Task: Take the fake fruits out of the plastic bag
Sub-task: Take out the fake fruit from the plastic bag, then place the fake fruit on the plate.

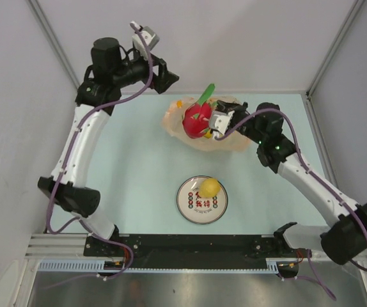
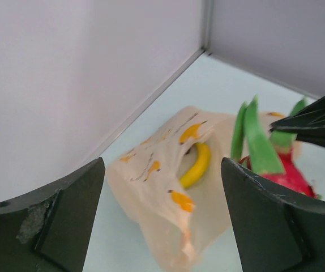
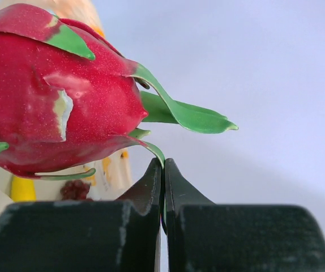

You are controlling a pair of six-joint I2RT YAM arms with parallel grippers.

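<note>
The pale-orange plastic bag (image 1: 236, 142) lies crumpled at the back of the table. My right gripper (image 3: 163, 170) is shut on a green leaf tip of the red dragon fruit (image 3: 55, 96), which hangs high above the bag (image 3: 112, 168). In the overhead view the dragon fruit (image 1: 197, 119) sits over the bag's middle. A yellow banana (image 2: 197, 165) shows inside the bag's mouth (image 2: 151, 187), and a dark grape bunch (image 3: 75, 190) lies below the dragon fruit. The lemon (image 1: 210, 187) rests on the white plate (image 1: 193, 206). My left gripper (image 2: 162, 215) is open and empty, up and left of the bag.
The back wall is close behind the bag. The white plate with red characters stands near the front centre, between the two arm bases. My right gripper's dark fingers (image 2: 315, 122) show at the right edge of the left wrist view.
</note>
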